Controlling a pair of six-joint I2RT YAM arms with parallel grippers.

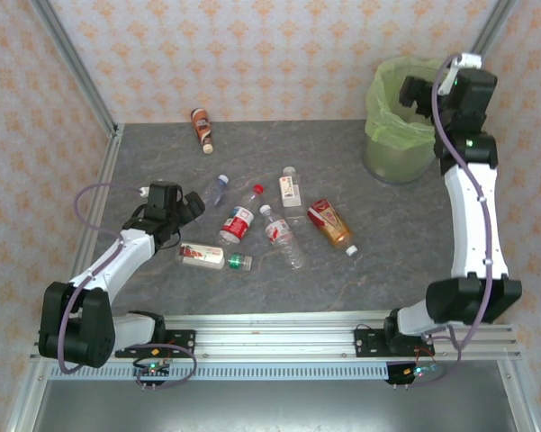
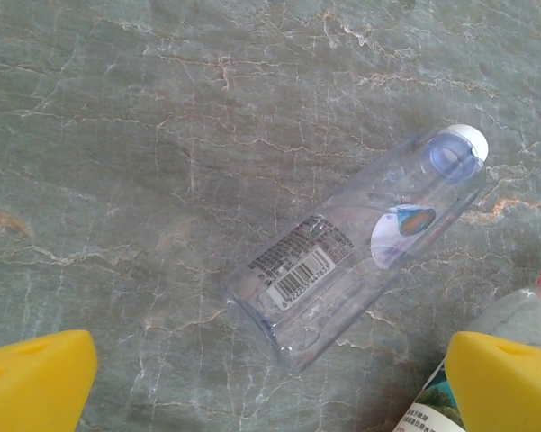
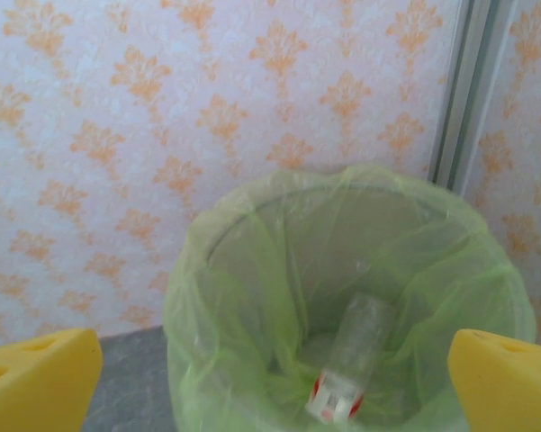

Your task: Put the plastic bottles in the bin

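Several plastic bottles lie on the grey table. A clear one with a white cap [image 2: 360, 243] lies just ahead of my left gripper [image 2: 270, 389], which is open and empty, with one yellow fingertip [image 2: 36, 378] at each lower corner. From above, that gripper [image 1: 191, 207] sits by the small clear bottle [image 1: 216, 189]. My right gripper [image 1: 412, 90] hovers open over the bin [image 1: 398, 117]. Its wrist view looks down past the green-lined bin rim [image 3: 252, 216] onto a clear bottle [image 3: 356, 355] with a red and white label lying inside.
On the table lie a red-capped bottle [image 1: 240, 219], a green-capped one [image 1: 214, 258], a red-labelled clear one [image 1: 282, 236], a square clear one [image 1: 291, 189] and a brown-orange one [image 1: 330, 225]. Another brown bottle [image 1: 201, 129] lies near the back wall.
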